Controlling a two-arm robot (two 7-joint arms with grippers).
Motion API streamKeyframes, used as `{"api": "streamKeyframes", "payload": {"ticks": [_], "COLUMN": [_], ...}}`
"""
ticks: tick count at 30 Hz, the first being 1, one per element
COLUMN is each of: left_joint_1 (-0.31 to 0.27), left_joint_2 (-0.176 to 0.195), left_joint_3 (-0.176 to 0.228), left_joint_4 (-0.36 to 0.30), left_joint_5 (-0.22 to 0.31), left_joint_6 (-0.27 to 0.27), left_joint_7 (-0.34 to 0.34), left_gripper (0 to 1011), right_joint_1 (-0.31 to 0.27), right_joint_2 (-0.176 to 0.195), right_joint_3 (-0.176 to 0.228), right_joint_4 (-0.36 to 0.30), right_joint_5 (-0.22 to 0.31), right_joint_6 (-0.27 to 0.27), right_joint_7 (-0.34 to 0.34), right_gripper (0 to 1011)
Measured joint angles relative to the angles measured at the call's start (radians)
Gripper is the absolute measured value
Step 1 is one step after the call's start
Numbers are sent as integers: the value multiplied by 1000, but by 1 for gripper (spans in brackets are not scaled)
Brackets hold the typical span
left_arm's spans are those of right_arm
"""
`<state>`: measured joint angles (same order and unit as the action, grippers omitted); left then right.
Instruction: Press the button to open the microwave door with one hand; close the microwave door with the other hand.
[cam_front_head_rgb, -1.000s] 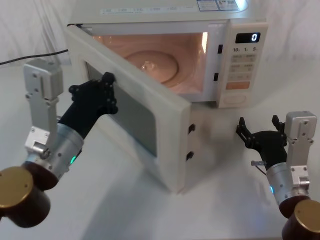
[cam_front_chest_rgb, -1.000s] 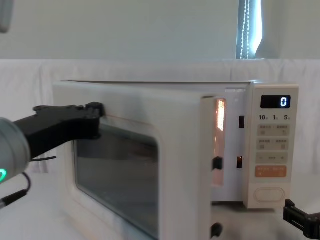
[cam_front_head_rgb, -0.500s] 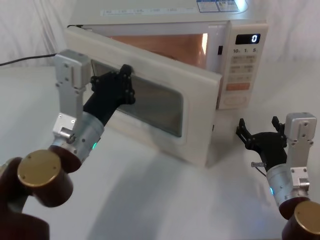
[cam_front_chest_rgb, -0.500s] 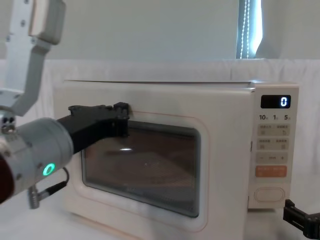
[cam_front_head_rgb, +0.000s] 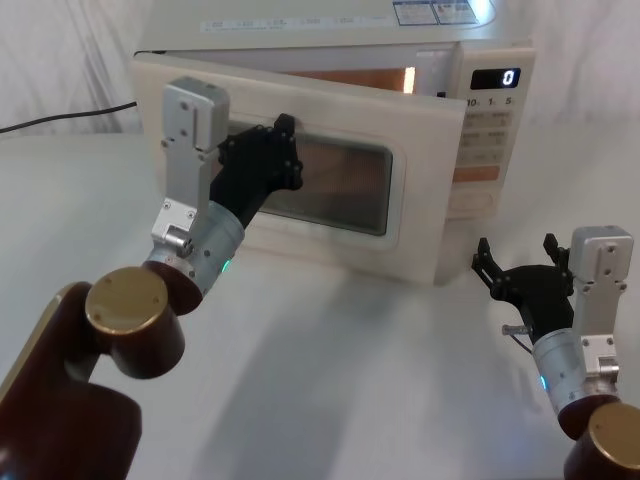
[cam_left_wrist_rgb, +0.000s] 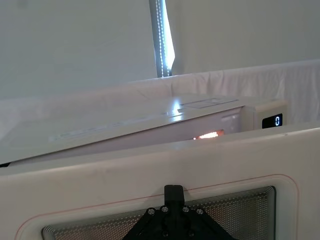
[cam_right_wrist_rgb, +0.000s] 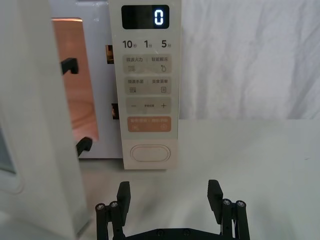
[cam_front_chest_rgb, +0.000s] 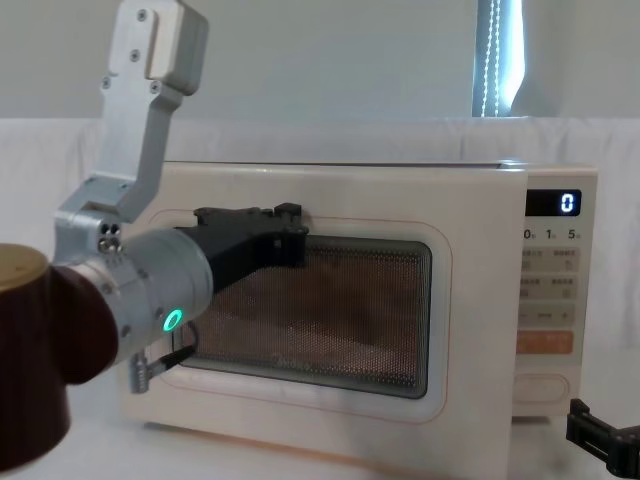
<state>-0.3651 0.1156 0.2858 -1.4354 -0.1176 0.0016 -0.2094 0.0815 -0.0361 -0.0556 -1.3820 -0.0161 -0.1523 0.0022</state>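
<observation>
Left hand (cam_front_head_rgb: 283, 150), closure unclear, presses microwave door (cam_front_head_rgb: 420, 215) on white table (cam_front_head_rgb: 330, 380); curtained wall (cam_front_chest_rgb: 300, 60) behind.

Cream microwave door (cam_front_head_rgb: 300, 170), dark mesh-dotted window.

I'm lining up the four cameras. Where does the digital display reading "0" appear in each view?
Head view: digital display, upper right.
Left wrist view: far right, past the microwave door.
Right wrist view: top centre.
Chest view: right edge, mid-height.
Shared landmark: the door, ajar beside the panel.
</observation>
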Motion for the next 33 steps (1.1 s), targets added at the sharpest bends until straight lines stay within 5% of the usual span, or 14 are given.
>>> {"api": "streamKeyframes", "payload": {"ticks": [33], "left_joint_1": [-149], "left_joint_2": [-95], "left_joint_3": [30], "left_joint_4": [197], "left_joint_5": [56], "left_joint_6": [-36], "left_joint_7": [23], "left_gripper": [0], "right_joint_1": [0], "right_joint_2": [0], "right_joint_3": [0], "right_joint_4": [0], "right_joint_5": [0], "right_joint_6": [0], "right_joint_7": [0], "right_gripper": [1000]}}
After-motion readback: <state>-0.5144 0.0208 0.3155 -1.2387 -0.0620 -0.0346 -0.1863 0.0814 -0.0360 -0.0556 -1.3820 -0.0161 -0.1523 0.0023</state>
